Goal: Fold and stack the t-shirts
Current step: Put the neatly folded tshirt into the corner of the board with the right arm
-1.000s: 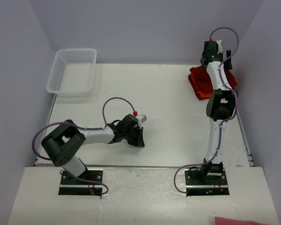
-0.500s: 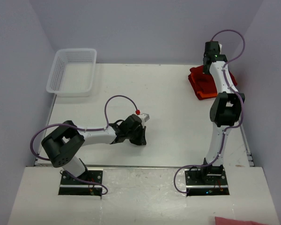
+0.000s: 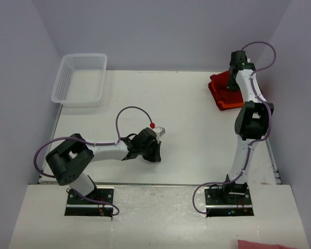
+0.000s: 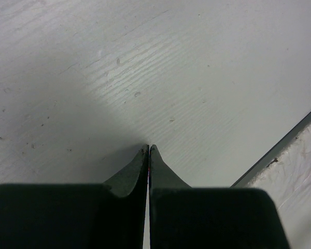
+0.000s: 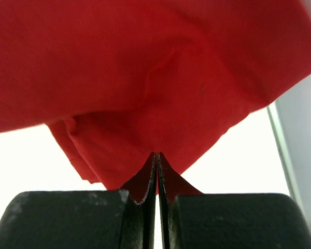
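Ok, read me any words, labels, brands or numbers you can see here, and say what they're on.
None can be read: no writing shows on the dark red cloth t-shirt, the bright orange cloth t-shirt, the white plastic mesh basket or the white table.

Most of the frame is filled by a crumpled red t-shirt point(image 5: 160, 78). At bottom centre the right gripper point(image 5: 156, 155) is seen, its 2 dark fingers pressed together, tips in the air above the cloth. White table point(image 5: 26, 166) is shown at lower left and lower right.
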